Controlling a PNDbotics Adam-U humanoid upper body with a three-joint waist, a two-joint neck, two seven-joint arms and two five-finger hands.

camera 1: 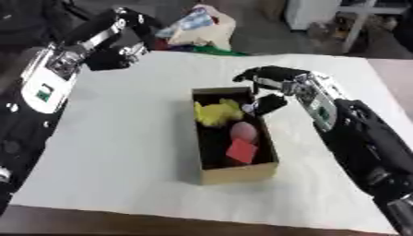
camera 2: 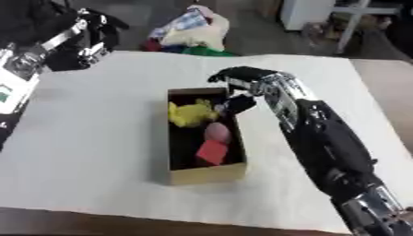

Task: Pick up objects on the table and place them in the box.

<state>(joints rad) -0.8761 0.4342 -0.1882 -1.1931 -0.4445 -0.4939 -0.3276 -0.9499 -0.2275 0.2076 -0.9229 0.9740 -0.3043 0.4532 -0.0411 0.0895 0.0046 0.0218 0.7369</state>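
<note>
A brown cardboard box [camera 1: 238, 174] stands open in the middle of the white table. Inside lie a yellow soft thing [camera 1: 216, 113] at the far end, a pink rounded thing [camera 1: 244, 131] in the middle and a red square piece [camera 1: 241, 150] nearer me. My right hand [camera 1: 277, 82] hovers over the box's far right corner, its fingers reaching left and the thumb [camera 1: 267, 104] pointing down over the rim. I see nothing between them. My left hand [camera 1: 119, 56] hangs raised over the table's far left corner, away from the box.
A heap of coloured bags and cloth [camera 1: 197, 28] lies just past the table's far edge. The white table cover [camera 1: 121, 138] spreads wide on both sides of the box. A brown front edge [camera 1: 161, 223] runs along the bottom.
</note>
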